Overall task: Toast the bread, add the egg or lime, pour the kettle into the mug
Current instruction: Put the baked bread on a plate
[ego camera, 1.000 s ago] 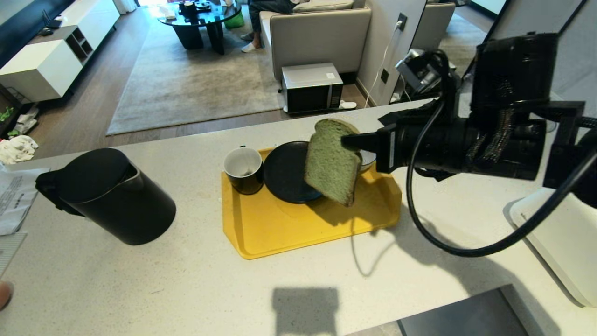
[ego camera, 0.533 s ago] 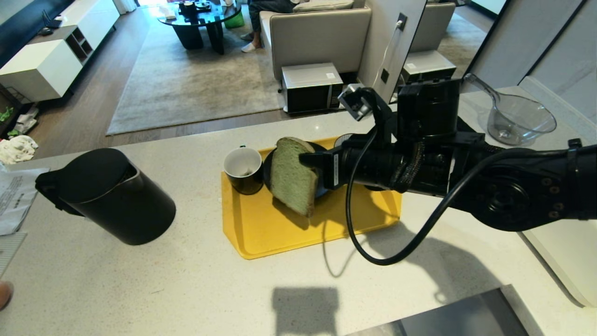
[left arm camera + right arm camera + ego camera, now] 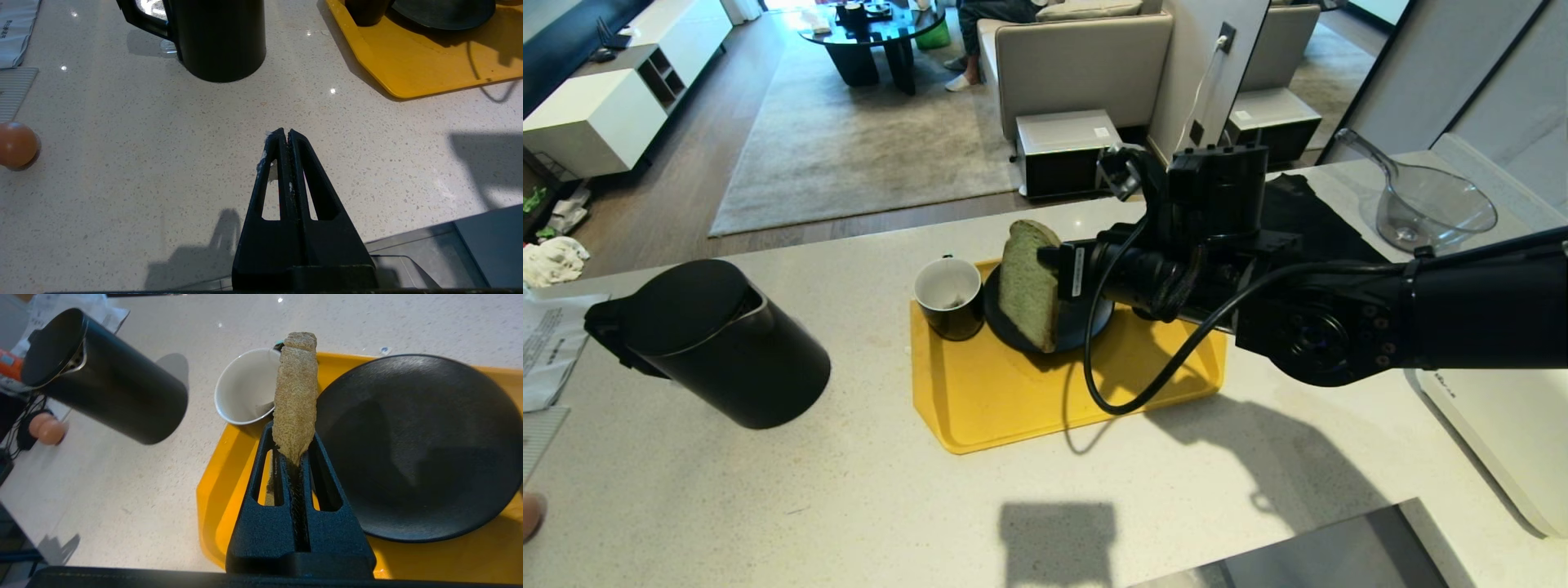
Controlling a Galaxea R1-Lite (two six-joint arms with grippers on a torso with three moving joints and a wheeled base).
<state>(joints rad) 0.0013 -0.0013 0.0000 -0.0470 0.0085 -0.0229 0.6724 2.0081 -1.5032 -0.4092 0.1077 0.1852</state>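
Note:
The bread, a pale green slice with a brown crust, hangs upright on edge over the black plate on the yellow tray. My right gripper is shut on its upper edge; the right wrist view shows the crust pinched between the fingers of that gripper. The mug, black outside and white inside, stands just left of the plate. The black kettle stands on the counter further left. My left gripper is shut and empty above bare counter. The lime is out of view.
An orange-brown egg lies on the counter left of the kettle. A clear jug and a black cloth sit at back right, a white appliance at right, papers at left.
My right arm has swung left and lower with the bread, from above the tray's right side to over the black plate. The slice now hangs more edge-on.

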